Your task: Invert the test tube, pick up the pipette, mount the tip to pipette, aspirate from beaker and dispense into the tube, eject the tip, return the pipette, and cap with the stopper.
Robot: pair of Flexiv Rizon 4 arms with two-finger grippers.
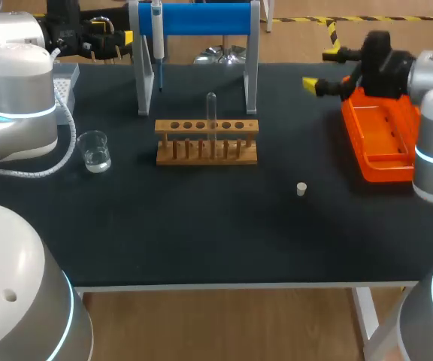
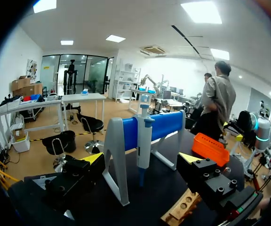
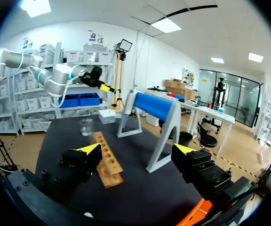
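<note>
Pipette (image 2: 143, 139) on stand (image 2: 115, 155) ahead of left tool (image 2: 141, 159), jaws apart; right tool (image 3: 137, 149) jaws apart too

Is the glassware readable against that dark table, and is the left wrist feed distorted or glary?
Head view: the test tube is faint above the rack; the beaker shows by bright highlights. Left wrist view: fisheye tilts the blue stand; no glare on the pipette.

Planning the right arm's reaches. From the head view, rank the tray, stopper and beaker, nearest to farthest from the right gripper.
1. Tray: orange, right beside the right gripper, at the table's right.
2. Stopper: alone on the mat, toward the front edge.
3. Beaker: far across, on the table's left side.
</note>
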